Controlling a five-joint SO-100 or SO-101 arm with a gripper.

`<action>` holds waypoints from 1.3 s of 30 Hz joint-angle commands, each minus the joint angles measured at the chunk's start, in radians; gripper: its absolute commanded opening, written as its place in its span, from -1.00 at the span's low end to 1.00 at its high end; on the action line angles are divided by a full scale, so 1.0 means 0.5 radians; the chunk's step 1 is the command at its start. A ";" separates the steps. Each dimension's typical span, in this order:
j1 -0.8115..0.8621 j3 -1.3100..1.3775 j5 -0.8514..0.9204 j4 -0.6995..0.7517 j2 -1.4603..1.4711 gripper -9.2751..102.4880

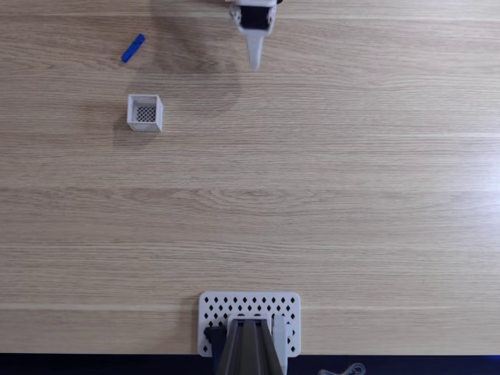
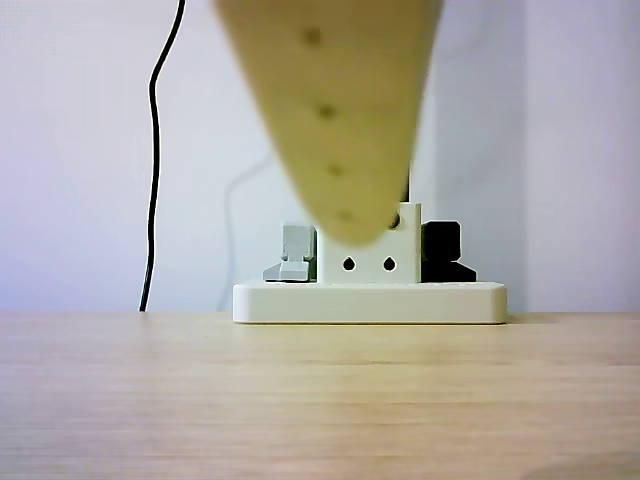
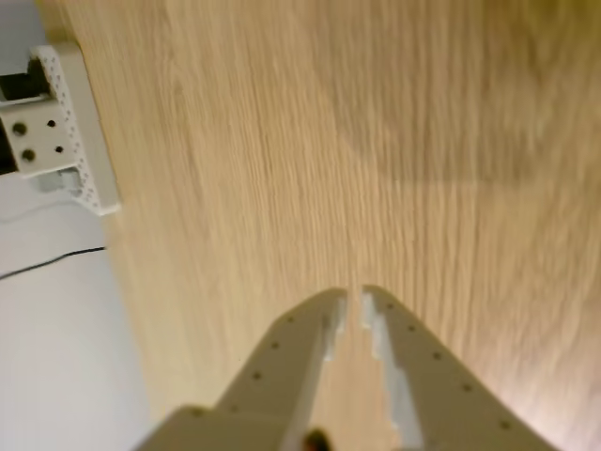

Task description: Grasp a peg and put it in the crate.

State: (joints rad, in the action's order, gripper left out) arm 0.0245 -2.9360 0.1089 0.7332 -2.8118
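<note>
Pale wood-grain laminate forms the counter (image 1: pixel 328 195), which is backed in the other view by a plain white wall (image 2: pixel 70 150) down which a black cable (image 2: pixel 153 150) is hung. At six o'clock in the fixed view, a white perforated plate (image 1: pixel 215 308) is seen, with a grey mount set on it. The claw (image 1: pixel 255 62) is held at twelve o'clock in that view, tapered to a point; in the wrist view its cream fingers (image 3: pixel 310 343) are seen almost closed, only a thin slit being left between the tips, and nothing is gripped. The peg (image 1: pixel 133 48), a smooth blue bar, is laid at about ten o'clock on bare wood, tilted. The crate (image 1: pixel 145 112), white-walled with a dark mesh floor, is placed just below it, apart from it and seemingly empty. Open counter lies between claw and peg.
</note>
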 commanded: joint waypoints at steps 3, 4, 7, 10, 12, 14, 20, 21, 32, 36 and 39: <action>0.383 0.466 1.101 -0.160 0.525 -0.84; 0.460 0.503 1.289 -0.147 0.586 -0.84; 0.718 0.601 1.804 -0.144 0.706 -0.84; 1.012 0.690 2.212 -0.172 0.788 -0.84; 1.187 0.736 2.439 -0.175 0.850 -0.84; 1.335 0.782 2.638 -0.178 0.951 -0.84; 1.605 0.969 2.982 -0.230 1.319 -0.84; 1.626 0.997 3.010 -0.236 1.378 -0.84; 1.746 1.187 3.258 -0.249 1.700 -0.83; 1.801 1.206 3.359 -0.249 1.749 -0.83; 1.822 1.227 3.378 -0.249 1.764 -0.74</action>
State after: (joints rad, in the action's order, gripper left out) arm 0.9189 -2.4252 1.7794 0.6335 -1.9251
